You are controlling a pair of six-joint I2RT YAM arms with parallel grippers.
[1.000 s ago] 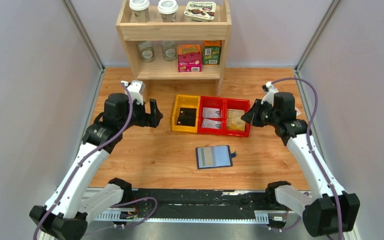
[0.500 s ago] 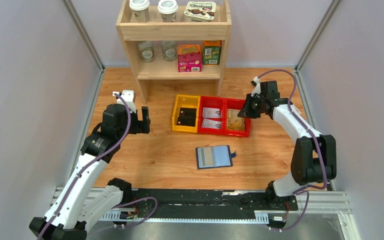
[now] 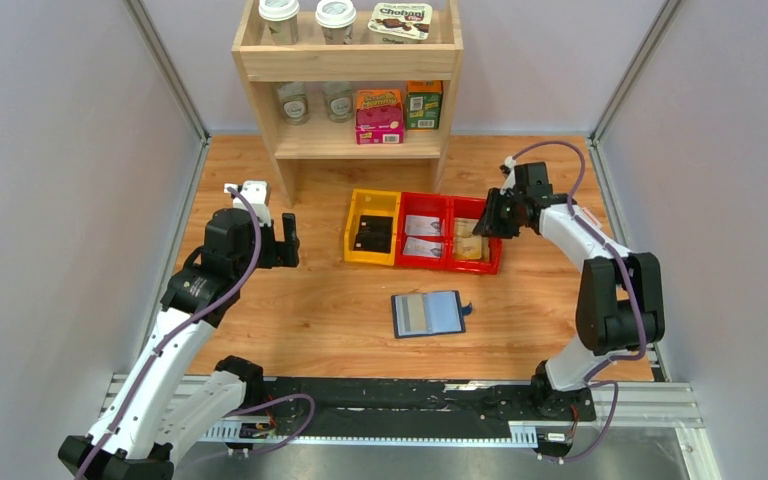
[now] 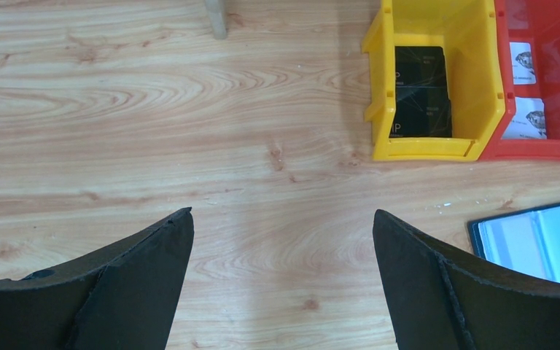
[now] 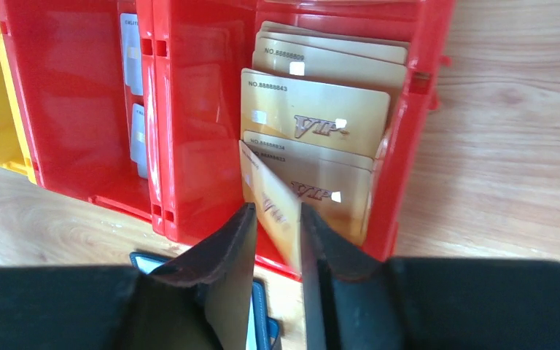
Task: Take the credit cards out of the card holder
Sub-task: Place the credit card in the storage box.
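Grey walls close in a wood-grain table (image 3: 300, 320), with a plain timber shelf (image 3: 348, 62) at its far edge. Three hard plastic bins sit in a row at the table's middle: one yellow bin (image 3: 352, 232) and two red bins (image 3: 448, 263), touching side by side.

Two glossy black cards (image 4: 421, 91) lie overlapped in the yellow bin. Two white cards (image 3: 422, 236) lie in the middle bin. The right-hand bin holds fanned gold cards (image 5: 313, 109) marked VIP, roughly six, though they overlap too much to count surely.

One holder (image 3: 428, 314), a flat navy booklet, lies open between the bins and the near edge, its two pale clear sleeves facing up.

The left gripper (image 4: 281, 219) hangs over bare wood left of the yellow bin, its two dark wedge fingers spread wide and holding nothing.

The right gripper (image 5: 273, 211) is over the right-hand bin, fingers only narrowly parted. One more gold card (image 5: 273, 208) leans tilted in the gap.
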